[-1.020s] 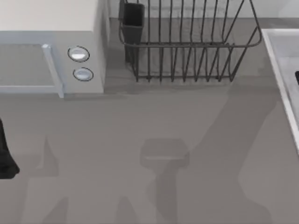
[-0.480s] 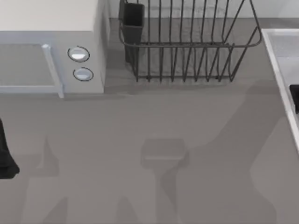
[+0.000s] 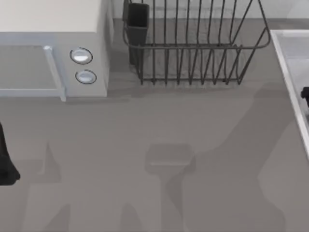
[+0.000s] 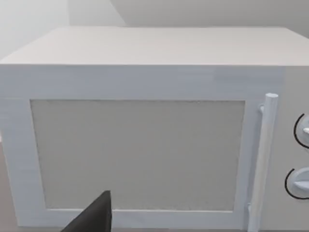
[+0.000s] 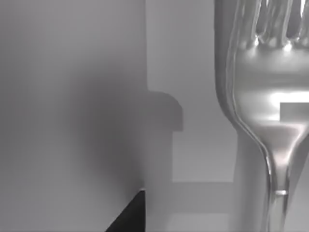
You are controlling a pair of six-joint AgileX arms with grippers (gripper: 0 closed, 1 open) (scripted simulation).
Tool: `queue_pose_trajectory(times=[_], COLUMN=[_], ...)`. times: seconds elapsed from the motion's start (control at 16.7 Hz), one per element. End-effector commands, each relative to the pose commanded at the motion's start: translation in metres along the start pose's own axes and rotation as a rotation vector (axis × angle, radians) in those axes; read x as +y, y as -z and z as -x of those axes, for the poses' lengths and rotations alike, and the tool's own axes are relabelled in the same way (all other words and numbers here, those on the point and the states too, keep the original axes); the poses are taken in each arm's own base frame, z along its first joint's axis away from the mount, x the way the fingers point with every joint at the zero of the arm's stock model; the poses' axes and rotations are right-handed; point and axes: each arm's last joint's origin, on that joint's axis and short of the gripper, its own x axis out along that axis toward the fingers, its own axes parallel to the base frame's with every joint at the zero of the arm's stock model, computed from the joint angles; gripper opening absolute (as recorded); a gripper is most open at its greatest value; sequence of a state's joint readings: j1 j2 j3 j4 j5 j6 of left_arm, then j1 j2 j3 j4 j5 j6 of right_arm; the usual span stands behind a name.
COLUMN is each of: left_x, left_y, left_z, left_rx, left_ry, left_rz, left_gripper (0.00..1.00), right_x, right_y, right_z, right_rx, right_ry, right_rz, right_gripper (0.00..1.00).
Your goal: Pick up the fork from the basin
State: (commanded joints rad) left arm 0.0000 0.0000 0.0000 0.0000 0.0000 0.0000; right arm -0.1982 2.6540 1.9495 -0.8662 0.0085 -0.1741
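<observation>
The right gripper (image 3: 305, 94) is at the far right edge of the top view, a dark shape over the basin (image 3: 286, 58). One dark fingertip (image 5: 130, 215) pokes into the right wrist view; whether the fingers are apart or together I cannot tell. Close in front of that camera is the fork (image 5: 263, 106), its tines and curved shoulder bright and mirror-like, narrowing into a thin stem. It lies in the basin at the right side of the tabletop (image 3: 145, 145), over the smooth pale floor; whether the fingers touch it cannot be told.

The fork looks stiff, light and slick. A polished metal stem like this would likely slide or twist between flat pads, so the safest hold seems to be across the narrow neck just below the shoulder, where the width gives the pads something to bear on, rather than on the tines. Lying low on a smooth floor, it may skate away if nudged from one side.

The left gripper (image 4: 94, 217) is parked at the left edge of the tabletop, facing the white microwave (image 4: 145, 130); its fingers' state cannot be told either. A black wire dish rack (image 3: 193, 43) stands at the far side, between microwave and basin.
</observation>
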Motion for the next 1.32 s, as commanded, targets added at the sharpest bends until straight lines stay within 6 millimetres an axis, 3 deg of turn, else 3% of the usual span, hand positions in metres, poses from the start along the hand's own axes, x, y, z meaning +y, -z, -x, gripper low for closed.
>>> queue_pose_trajectory(times=[0.3,0.78,0.84,1.08,1.32], left_x=[0.000,0.000,0.000,0.000,0.000], left_y=[0.000,0.000,0.000,0.000,0.000], left_z=[0.000,0.000,0.000,0.000,0.000], left_rx=[0.000,0.000,0.000,0.000,0.000], left_ry=[0.000,0.000,0.000,0.000,0.000], left_rz=[0.000,0.000,0.000,0.000,0.000], left_gripper=[1.00,1.00,1.00,1.00,1.00], right_x=[0.000,0.000,0.001,0.000,-0.001], right_y=[0.000,0.000,-0.005,-0.011,-0.012], right_z=[0.000,0.000,0.023,0.047,0.106], right_rx=[0.000,0.000,-0.046,-0.055,-0.026], right_ry=[0.000,0.000,0.000,0.002,-0.003], right_rz=[0.000,0.000,-0.004,-0.004,-0.004], right_gripper=[0.02,0.00,0.00,0.00,0.00])
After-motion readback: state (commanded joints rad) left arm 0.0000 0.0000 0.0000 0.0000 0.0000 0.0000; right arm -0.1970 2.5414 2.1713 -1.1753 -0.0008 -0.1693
